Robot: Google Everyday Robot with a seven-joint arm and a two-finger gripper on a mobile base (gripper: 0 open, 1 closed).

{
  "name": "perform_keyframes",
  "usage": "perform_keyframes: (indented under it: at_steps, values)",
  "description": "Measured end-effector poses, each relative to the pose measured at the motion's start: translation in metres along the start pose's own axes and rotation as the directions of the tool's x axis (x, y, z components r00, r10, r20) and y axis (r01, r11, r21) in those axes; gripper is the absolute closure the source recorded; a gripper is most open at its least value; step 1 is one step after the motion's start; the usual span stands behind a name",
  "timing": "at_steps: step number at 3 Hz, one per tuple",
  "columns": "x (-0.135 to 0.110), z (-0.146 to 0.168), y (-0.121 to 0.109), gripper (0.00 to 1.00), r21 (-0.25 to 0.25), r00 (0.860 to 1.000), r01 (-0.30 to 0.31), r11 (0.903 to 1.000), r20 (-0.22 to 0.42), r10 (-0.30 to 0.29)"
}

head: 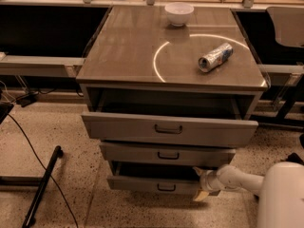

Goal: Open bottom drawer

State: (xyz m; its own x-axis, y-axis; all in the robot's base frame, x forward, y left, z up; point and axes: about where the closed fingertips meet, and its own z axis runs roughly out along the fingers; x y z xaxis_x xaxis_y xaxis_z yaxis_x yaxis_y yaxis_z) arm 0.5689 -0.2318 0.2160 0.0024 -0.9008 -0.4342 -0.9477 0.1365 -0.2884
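The bottom drawer (137, 183) sits lowest in the cabinet (91, 97). Its front is drawn a little way out, with a dark gap above it, and the small handle (166, 187) at its centre is free. The pincer (203, 183) is at the right end of that front, low and near the floor, not at the handle. It is apart, not clamped on the front's edge, though it merges with the drawer corner there.

The likely trouble is an off-centre pull. Force at the right corner could skew the drawer on its runners and jam it, or the pincer could slip off the edge. The middle drawer (142, 153) and top drawer (142, 127) both overhang the bottom one, so the arm (237, 178) could knock the middle front if it lifts. A hard tug might rock the cabinet and set the can (216, 57), lying on its side on the tabletop (123, 46), rolling. The bowl (179, 13) looks less at risk.

The bottom drawer's inside is hidden under the middle one. The robot's body (285, 198) is cut off at the lower right.
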Motion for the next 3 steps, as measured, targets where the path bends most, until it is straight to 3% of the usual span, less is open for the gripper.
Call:
perform_keyframes:
  at_steps: [1, 2, 3]
  values:
    - [-0.035, -0.020, 0.034, 0.00, 0.001, 0.998, 0.059, 0.9983, 0.035, -0.059]
    - [-0.043, -0.016, 0.063, 0.00, -0.045, 0.997, 0.060, 0.9972, 0.049, -0.058]
    - [-0.033, -0.006, 0.050, 0.00, -0.057, 0.999, 0.040, 0.9976, 0.035, -0.038]
